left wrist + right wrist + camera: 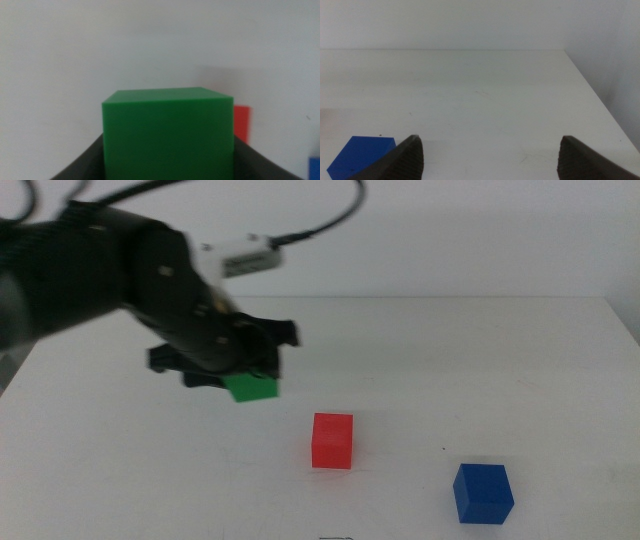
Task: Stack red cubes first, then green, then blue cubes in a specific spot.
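Up-left of the red cube [332,440], the left gripper [243,370] grasps the green cube [251,387] above the counter [450,360]; the right gripper [490,155] waits, jaws spread, back from the blue cube [483,492].

The left arm is reaching in over the bench [520,350] from the left side, its dark wrist angled downward. Its left hand [250,380] is hanging above the bench surface, up and to the left of the red cube [332,440], well apart from it. Its two jaws are clamping the green cube [167,132] from either side, lifted off the surface. The right hand [490,155] is waiting raised over the bench, back from the blue cube [362,156], its jaws standing wide apart with nothing between them.
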You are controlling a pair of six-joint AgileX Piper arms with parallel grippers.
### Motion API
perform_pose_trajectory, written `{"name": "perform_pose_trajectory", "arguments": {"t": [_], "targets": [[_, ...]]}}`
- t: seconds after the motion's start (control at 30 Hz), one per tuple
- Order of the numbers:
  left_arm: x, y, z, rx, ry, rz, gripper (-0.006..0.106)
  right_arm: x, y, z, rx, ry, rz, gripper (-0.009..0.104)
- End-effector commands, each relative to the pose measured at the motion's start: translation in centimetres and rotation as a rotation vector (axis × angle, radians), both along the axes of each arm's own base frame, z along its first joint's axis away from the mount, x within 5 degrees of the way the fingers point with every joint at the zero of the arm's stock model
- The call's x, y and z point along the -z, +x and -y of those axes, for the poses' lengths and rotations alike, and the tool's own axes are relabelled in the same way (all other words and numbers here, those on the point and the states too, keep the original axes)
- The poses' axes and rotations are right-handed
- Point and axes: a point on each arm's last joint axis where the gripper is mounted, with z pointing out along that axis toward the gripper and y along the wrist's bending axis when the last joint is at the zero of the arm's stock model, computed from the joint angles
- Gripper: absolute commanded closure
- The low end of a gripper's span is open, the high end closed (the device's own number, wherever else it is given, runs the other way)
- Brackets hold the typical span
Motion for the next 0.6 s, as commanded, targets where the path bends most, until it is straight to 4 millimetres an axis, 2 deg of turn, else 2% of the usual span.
{"name": "perform_pose_trajectory", "arguments": {"t": [0.0, 0.1, 0.27, 0.4, 0.57], "targets": [[-2.3, -0.6, 2.2, 0.007, -0.044, 0.076, 0.102, -1.6, -0.1, 0.0, 0.001, -0.008, 0.118, 0.003], [-2.1, -0.9, 4.9, 0.043, -0.012, 0.067, 0.102, -1.6, -0.1, 0.0, 0.001, -0.008, 0.118, 0.003], [-1.4, -0.9, 8.0, 0.078, 0.034, 0.042, 0.102, -1.6, -0.1, 0.0, 0.001, -0.008, 0.118, 0.003], [-0.8, -0.7, 9.4, 0.105, 0.038, 0.040, 0.102, -1.6, -0.1, 0.0, 0.001, -0.008, 0.118, 0.003], [-0.2, -0.4, 9.8, 0.113, 0.035, 0.041, 0.102, -1.6, -0.1, 0.0, 0.001, -0.008, 0.118, 0.003]]}}
